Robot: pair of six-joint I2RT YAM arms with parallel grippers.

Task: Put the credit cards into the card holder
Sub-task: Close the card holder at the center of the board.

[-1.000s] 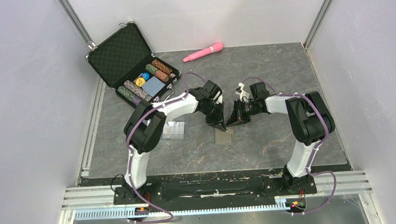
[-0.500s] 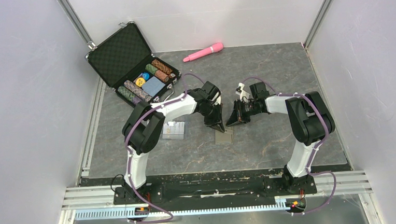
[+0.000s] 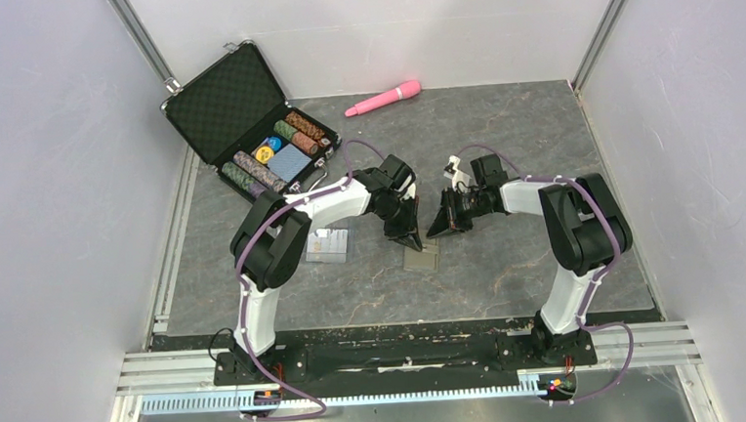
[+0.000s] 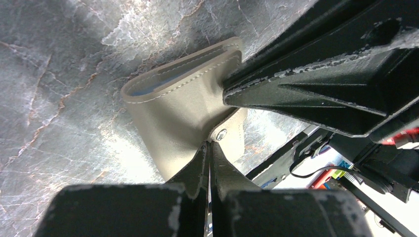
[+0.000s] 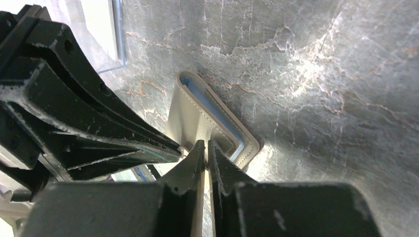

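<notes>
two grippers meet on the card holder (image 3: 422,258) at the middle of the table (image 3: 519,261): left gripper (image 4: 209,148) pinches its snap-tab edge, right gripper (image 5: 206,146) pinches the opposite flap. credit cards (image 3: 327,244) lie apart, to its left.

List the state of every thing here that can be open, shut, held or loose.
Wallet: folded, gripped by both tools.
Left tool: shut on wallet.
Right tool: shut on wallet.
Cards: loose on table, outside wallet.
Case: open, chips inside.
</notes>
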